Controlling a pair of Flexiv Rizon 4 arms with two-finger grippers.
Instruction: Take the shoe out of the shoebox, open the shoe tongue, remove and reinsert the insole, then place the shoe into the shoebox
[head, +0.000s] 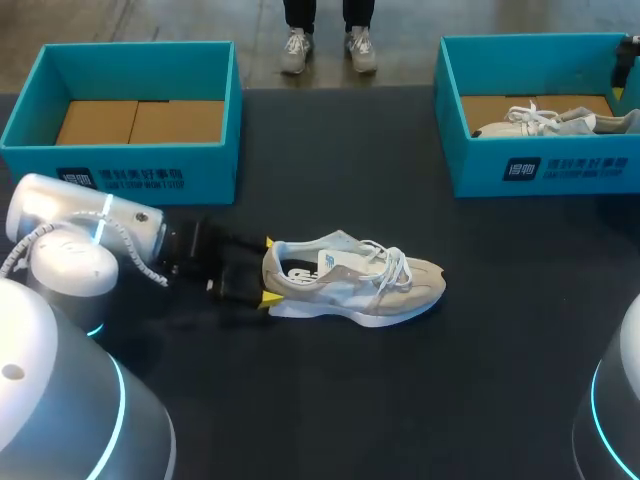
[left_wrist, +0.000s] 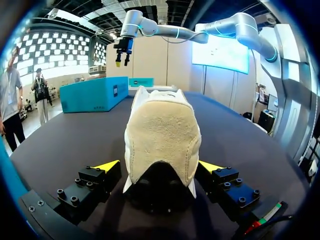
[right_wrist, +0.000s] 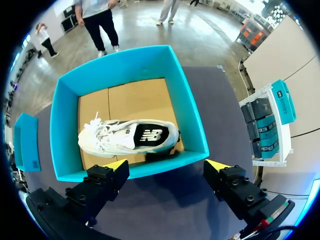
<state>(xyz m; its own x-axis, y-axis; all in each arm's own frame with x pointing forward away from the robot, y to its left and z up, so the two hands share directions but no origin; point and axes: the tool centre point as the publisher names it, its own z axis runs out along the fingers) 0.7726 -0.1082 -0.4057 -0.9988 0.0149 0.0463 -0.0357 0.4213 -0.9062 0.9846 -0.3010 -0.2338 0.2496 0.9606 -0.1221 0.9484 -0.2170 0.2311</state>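
Shoe: the grey-and-cream shoe (head: 355, 283) was found standing on its sole on the desk (head: 330, 400), outside both boxes, laced, with its toe pointed away from the left arm.
Left gripper: the left gripper (head: 269, 270) was seen low on the desk with the heel set inside it. The heel was only straddled, not clamped, as the gripper was fully open.
Reason judged: the heel was probably chosen so the shoe would be steadied while the tongue and insole were worked.
Right gripper: the right gripper (right_wrist: 167, 165) was held spread and empty above the near wall of the right shoebox (right_wrist: 60, 125), well apart from the shoe.
Boxes: the left shoebox (head: 120, 165) was empty, its cardboard floor bare. A second shoe (right_wrist: 125, 137), white, was kept in the right one.
Stage judged: the shoe was out, and the tongue was not yet opened.
Head view only: the shoe's full length and both boxes were shown together.
Left wrist view only: the suede heel was seen straight on.
Right wrist view only: the second shoe's dark lining was shown from above.
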